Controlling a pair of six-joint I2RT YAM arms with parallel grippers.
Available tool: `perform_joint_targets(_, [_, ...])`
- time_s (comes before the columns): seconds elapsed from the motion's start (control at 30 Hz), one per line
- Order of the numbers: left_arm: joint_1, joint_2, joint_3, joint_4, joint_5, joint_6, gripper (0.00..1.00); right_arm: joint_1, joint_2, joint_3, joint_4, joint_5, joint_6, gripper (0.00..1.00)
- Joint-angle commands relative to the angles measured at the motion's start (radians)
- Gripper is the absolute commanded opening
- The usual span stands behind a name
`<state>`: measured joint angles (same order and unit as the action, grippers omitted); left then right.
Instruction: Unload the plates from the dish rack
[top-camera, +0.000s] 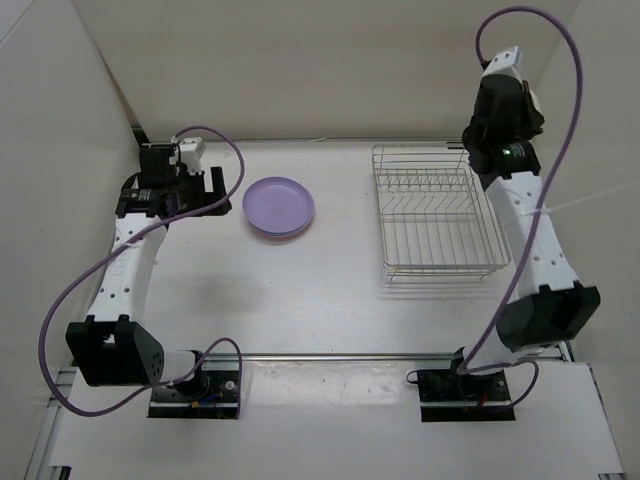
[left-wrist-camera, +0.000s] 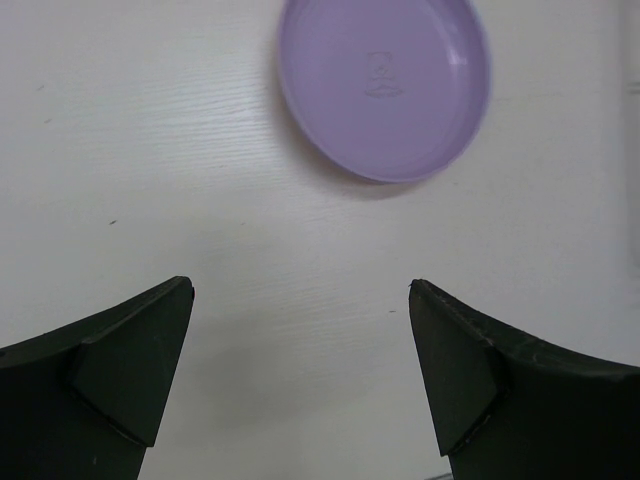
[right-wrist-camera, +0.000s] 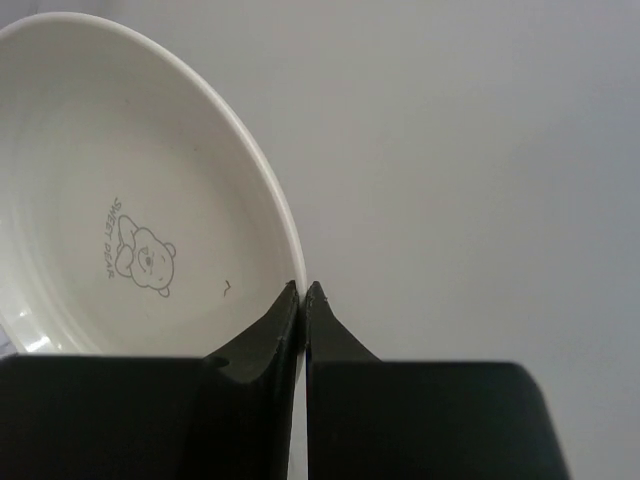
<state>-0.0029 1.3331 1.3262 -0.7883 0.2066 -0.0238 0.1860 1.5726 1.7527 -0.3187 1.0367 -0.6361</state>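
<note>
A purple plate (top-camera: 279, 207) lies flat on the white table, left of the dish rack (top-camera: 437, 210); it also shows in the left wrist view (left-wrist-camera: 385, 85). The silver wire rack holds no plates. My left gripper (top-camera: 222, 192) is open and empty, well above the table just left of the purple plate (left-wrist-camera: 300, 288). My right gripper (top-camera: 500, 100) is raised behind the rack's far right corner. In the right wrist view it (right-wrist-camera: 302, 286) is shut on the rim of a cream plate (right-wrist-camera: 120, 200) with a bear print. The pink and blue plates are not in view.
White walls enclose the table on the left, back and right. Purple cables loop off both arms. A metal rail (top-camera: 330, 355) runs along the near table edge by the arm bases.
</note>
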Motion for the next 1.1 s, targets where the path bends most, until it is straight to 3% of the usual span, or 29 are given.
perform_joint_targets(0.0, [-0.026, -0.031, 0.068, 0.057, 0.261, 0.036, 1.0, 0.042, -0.097, 0.025, -0.138, -0.159, 0.134, 0.0])
perform_joint_targets(0.07, [-0.045, 0.006, 0.108, 0.067, 0.434, 0.109, 1.0, 0.062, -0.143, 0.025, -0.288, -0.298, 0.209, 0.0])
perform_joint_targets(0.1, [-0.055, 0.017, 0.108, 0.084, 0.603, 0.119, 1.0, 0.073, -0.157, 0.005, -0.331, -0.385, 0.266, 0.0])
perform_joint_targets(0.17, [-0.098, 0.072, 0.146, 0.13, 0.733, 0.084, 1.0, 0.073, -0.198, -0.021, -0.394, -0.633, 0.305, 0.0])
perform_joint_targets(0.3, [-0.244, 0.221, 0.292, 0.077, 0.757, 0.094, 1.0, 0.073, -0.255, -0.073, -0.436, -0.991, 0.348, 0.0])
perform_joint_targets(0.47, [-0.388, 0.314, 0.379, 0.107, 0.731, 0.091, 1.0, 0.073, -0.246, -0.03, -0.502, -1.222, 0.368, 0.0])
perform_joint_targets(0.63, [-0.447, 0.394, 0.444, 0.107, 0.663, 0.068, 1.0, 0.073, -0.226, -0.012, -0.525, -1.336, 0.388, 0.0])
perform_joint_targets(0.8, [-0.496, 0.403, 0.455, 0.107, 0.591, 0.059, 1.0, 0.073, -0.215, -0.021, -0.534, -1.31, 0.388, 0.0])
perform_joint_targets(0.9, [-0.505, 0.403, 0.475, 0.107, 0.562, 0.059, 0.95, 0.073, -0.215, -0.03, -0.534, -1.31, 0.388, 0.0])
perform_joint_targets(1.07, [-0.523, 0.413, 0.493, 0.107, 0.55, 0.048, 0.77, 0.073, -0.215, -0.03, -0.525, -1.319, 0.388, 0.0])
